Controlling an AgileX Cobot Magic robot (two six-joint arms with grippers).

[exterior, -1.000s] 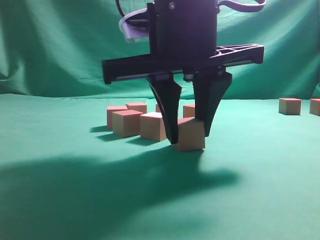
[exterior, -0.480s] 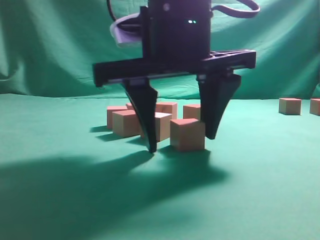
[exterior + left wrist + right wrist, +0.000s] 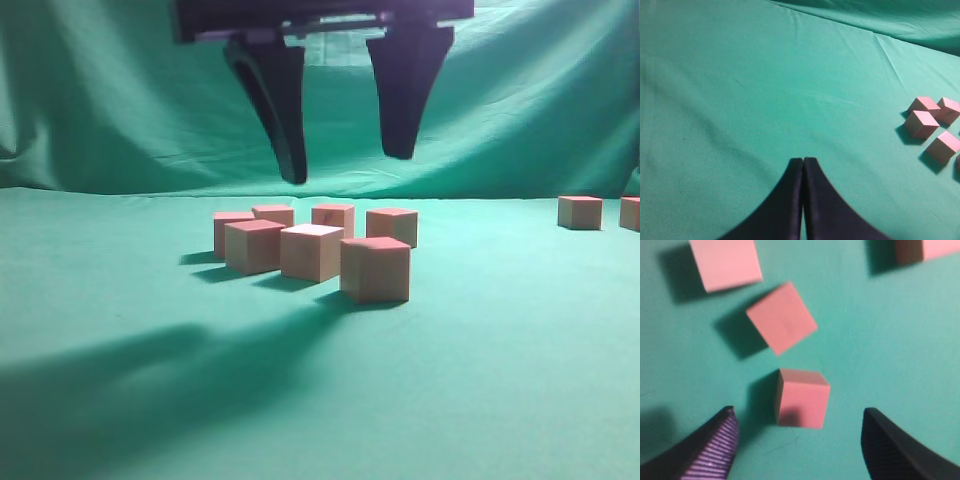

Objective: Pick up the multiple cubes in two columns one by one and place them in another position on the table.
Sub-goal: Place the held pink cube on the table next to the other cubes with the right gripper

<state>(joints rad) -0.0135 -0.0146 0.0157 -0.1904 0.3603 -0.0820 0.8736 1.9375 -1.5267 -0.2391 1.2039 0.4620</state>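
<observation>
1. Cubes (image 3: 375, 268): 7 clustered mid table (image 3: 500, 380), 2 more far right (image 3: 580, 212).
2. Right gripper (image 3: 345, 165) spread wide, empty, above the front cube.
3. Left gripper (image 3: 803, 165) closed, empty, over bare cloth.

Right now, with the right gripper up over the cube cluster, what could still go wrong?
1. The front cube sits close to the neighbouring cube; in the exterior view only a narrow gap shows between them, so a finger coming down there might nudge either one.
2. The right gripper hangs open directly over the cluster; a low sideways move could clip a cube.
3. Two more cubes sit far right near the view's edge, possibly awkward to reach.
</observation>
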